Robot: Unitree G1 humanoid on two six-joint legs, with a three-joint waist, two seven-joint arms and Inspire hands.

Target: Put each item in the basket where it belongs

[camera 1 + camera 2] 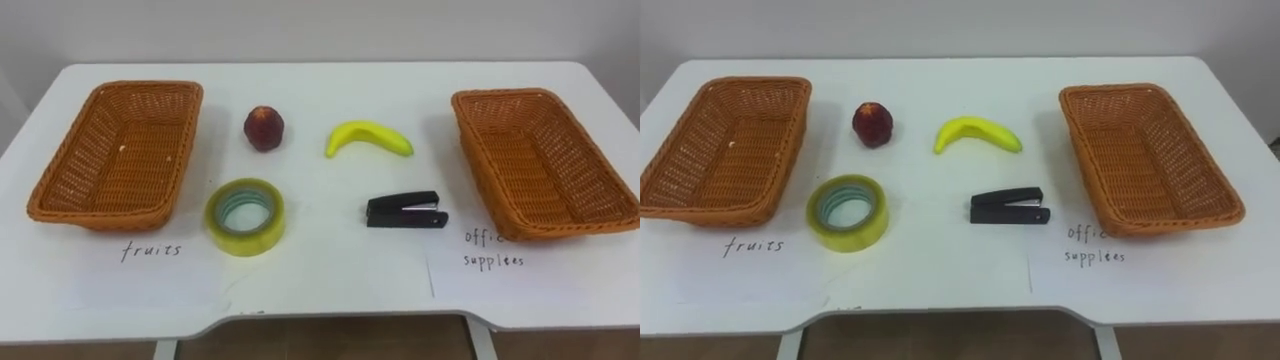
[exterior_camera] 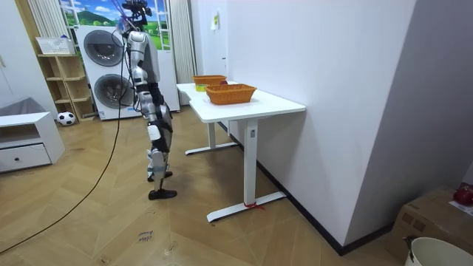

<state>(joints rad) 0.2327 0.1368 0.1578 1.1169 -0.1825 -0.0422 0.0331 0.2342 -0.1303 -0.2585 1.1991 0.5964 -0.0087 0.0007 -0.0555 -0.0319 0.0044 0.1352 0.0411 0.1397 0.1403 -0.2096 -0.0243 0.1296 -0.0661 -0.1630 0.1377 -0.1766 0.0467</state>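
Tape roll (image 1: 245, 216) and stapler (image 1: 404, 211) lie nearest on the table (image 1: 320, 290). Red fruit (image 1: 264, 128) and banana (image 1: 368, 138) lie beyond. All sit between the empty fruit basket (image 1: 100, 215) and office basket (image 1: 570, 228). Sorting not yet begun. Hands' state: both empty; whether open or closed, cannot tell. Next move calls for reaching one item.

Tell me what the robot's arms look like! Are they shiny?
In the room view the robot is far off, so its arms look small. Its right arm looks silvery grey with black parts, a bit like metal. Markings and other fine details are too small to tell.
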